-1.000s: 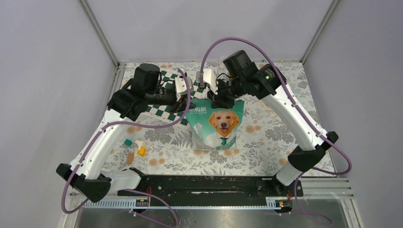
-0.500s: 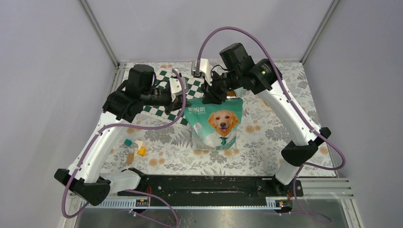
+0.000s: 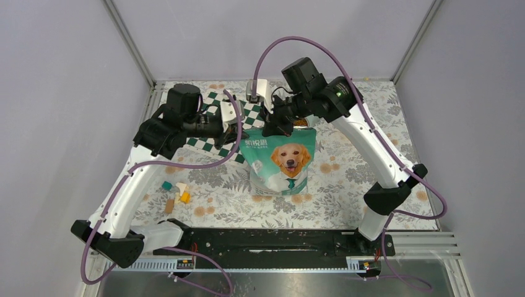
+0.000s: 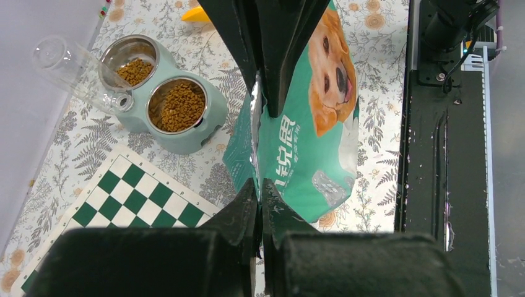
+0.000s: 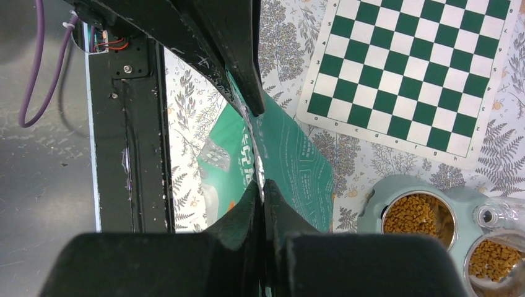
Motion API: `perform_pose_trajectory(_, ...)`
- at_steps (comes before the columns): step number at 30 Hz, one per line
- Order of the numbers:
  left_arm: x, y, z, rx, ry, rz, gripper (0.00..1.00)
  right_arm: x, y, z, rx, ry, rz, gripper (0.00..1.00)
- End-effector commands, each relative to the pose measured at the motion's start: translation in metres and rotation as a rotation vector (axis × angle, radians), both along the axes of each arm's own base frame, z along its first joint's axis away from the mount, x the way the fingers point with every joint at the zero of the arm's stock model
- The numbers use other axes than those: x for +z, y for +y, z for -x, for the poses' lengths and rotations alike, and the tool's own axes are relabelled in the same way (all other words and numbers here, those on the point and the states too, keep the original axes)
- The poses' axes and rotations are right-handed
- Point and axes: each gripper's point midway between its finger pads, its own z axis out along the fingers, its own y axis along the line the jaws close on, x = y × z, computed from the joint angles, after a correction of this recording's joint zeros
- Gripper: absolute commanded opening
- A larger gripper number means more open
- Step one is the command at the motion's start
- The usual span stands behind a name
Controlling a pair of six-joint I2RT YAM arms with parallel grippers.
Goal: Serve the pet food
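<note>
At the lower left of the top view, a few small blocks point(image 3: 176, 195) lie on the floral cloth point(image 3: 347, 185). Right of them and higher, the left gripper point(image 3: 239, 137) reaches over the chessboard point(image 3: 207, 143) to the upper left corner of the bag point(image 3: 282, 164). The bag stands upright at mid-frame, with its dog picture facing the arm bases. The right gripper point(image 3: 271, 131) comes in from the upper right and meets the bag's top edge just beside the left one.

In the left wrist view, the left fingers at the bottom are pressed together on the bag's top seam, with only a thin slit between them. The right gripper's fingers pinch the same seam at the top of the frame. The right wrist view shows the mirror of this: its own jaws are clamped on the seam at the bottom, and the left gripper's are clamped on it above.

The kibble point(image 4: 176, 105) fills the two steel bowls point(image 4: 117, 55) of a pale green feeder point(image 4: 186, 141). A clear bottle point(image 4: 68, 65) is fitted to the feeder's side. The feeder sits at the upper left of the left wrist view and the lower right of the right wrist view, on the cloth near the bag but apart from it. In the top view the right arm hides most of it.
</note>
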Motion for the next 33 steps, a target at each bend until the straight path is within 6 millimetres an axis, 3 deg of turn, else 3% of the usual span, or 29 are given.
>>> perform_pose_trajectory(1, 0.025, 0.002, 0.001, -0.003, -0.071, 0.056, 0.00, 0.029, -0.001, 0.001, -0.009, -0.067, -0.059, 0.00)
perform_pose_trajectory(2, 0.026, 0.000, 0.000, -0.002, -0.066, 0.066, 0.00, 0.031, -0.001, 0.000, -0.018, -0.066, -0.061, 0.05)
perform_pose_trajectory(4, 0.029, -0.004, 0.000, -0.012, -0.051, 0.096, 0.10, 0.031, -0.003, -0.001, -0.033, -0.066, -0.058, 0.20)
perform_pose_trajectory(6, 0.030, -0.011, 0.002, -0.040, -0.033, 0.130, 0.19, 0.031, -0.005, -0.002, -0.044, -0.067, -0.052, 0.29)
perform_pose_trajectory(8, 0.030, -0.017, 0.002, -0.056, -0.018, 0.153, 0.23, 0.029, -0.009, -0.002, -0.057, -0.073, -0.033, 0.33)
perform_pose_trajectory(14, 0.027, -0.025, 0.004, -0.082, -0.004, 0.156, 0.23, 0.020, -0.032, -0.001, -0.091, -0.085, 0.043, 0.35)
perform_pose_trajectory(23, 0.018, -0.028, 0.003, -0.091, 0.004, 0.127, 0.17, 0.014, -0.066, -0.001, -0.134, -0.073, 0.129, 0.33)
perform_pose_trajectory(26, 0.013, -0.024, 0.001, -0.079, -0.002, 0.094, 0.09, 0.014, -0.072, 0.004, -0.129, -0.069, 0.140, 0.31)
perform_pose_trajectory(28, 0.012, -0.022, -0.001, -0.064, -0.015, 0.076, 0.00, 0.014, -0.074, 0.005, -0.127, -0.067, 0.146, 0.25)
perform_pose_trajectory(33, 0.016, -0.019, -0.002, -0.054, -0.042, 0.072, 0.00, 0.016, -0.077, 0.004, -0.137, -0.085, 0.148, 0.00)
